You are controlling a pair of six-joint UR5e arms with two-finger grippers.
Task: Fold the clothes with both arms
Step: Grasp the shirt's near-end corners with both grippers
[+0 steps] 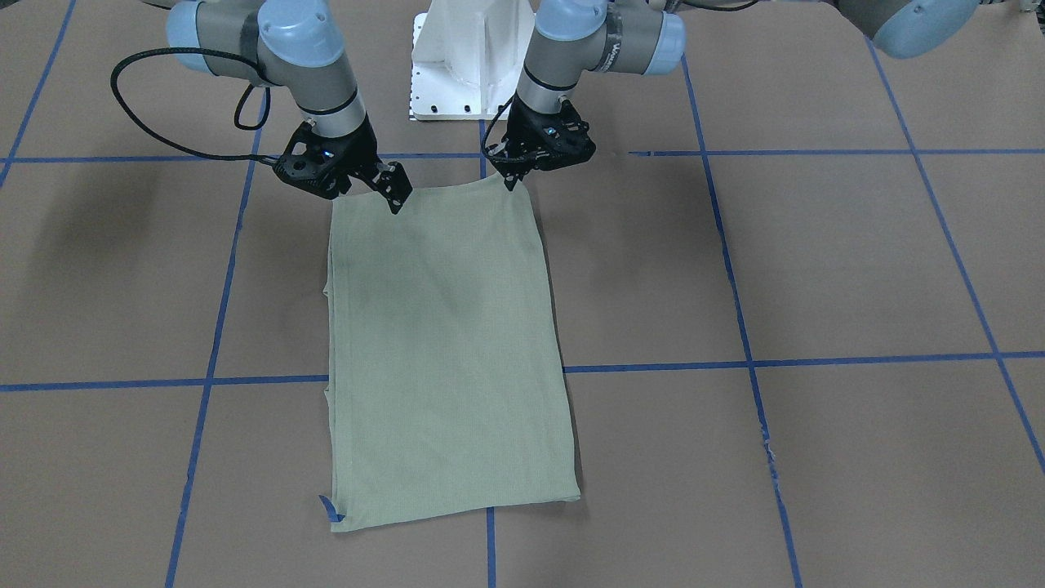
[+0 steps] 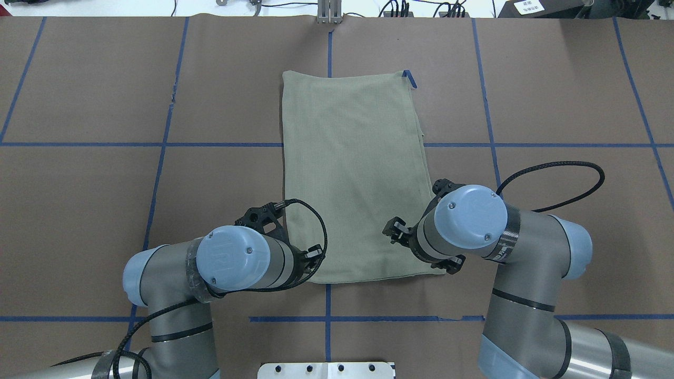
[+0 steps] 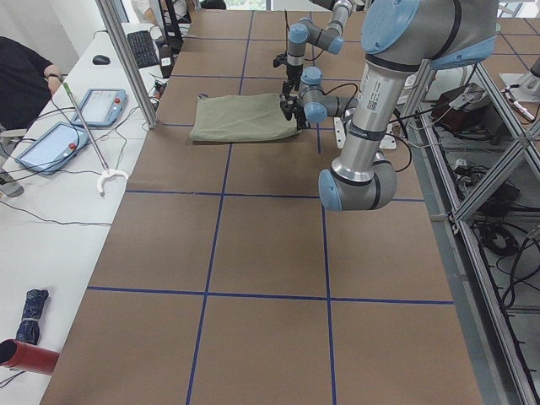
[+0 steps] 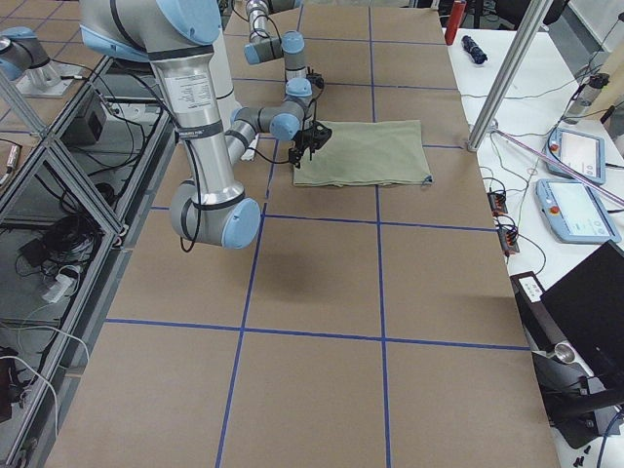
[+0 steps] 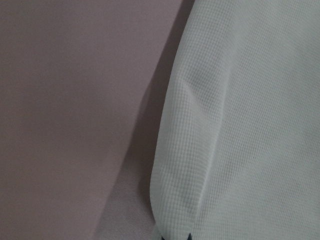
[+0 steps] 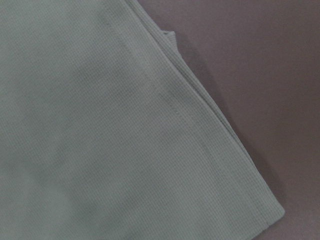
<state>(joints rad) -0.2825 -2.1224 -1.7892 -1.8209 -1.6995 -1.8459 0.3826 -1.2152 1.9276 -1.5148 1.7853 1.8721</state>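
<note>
Shirt (image 1: 445, 343) lay flat on the tabletop (image 1: 816, 269) as a long narrow rectangle, sleeves tucked out of sight, short end toward the robot base. Both arms were at that near end, one at each corner.

Left fingers (image 1: 512, 178) sat at the near corner on the left side. The wrist view showed cloth rising to the dark tips, so they looked pressed together on the shirt's edge. Right fingers (image 1: 397, 194) were hovering over the near edge, a little in from their corner. They were spread, not pinching; the right wrist view showed only the flat corner and stacked hems.

Handling, my read: light, limp ribbed knit, no stiffness, and it'd sag between the two grasp points. Several layers were stacked along the right-side edge, so they could slide apart or peel off. Best hold was at the two near corners, biting through every layer, then lifting level with the span kept taut. Low slip risk, nothing fragile.
</note>
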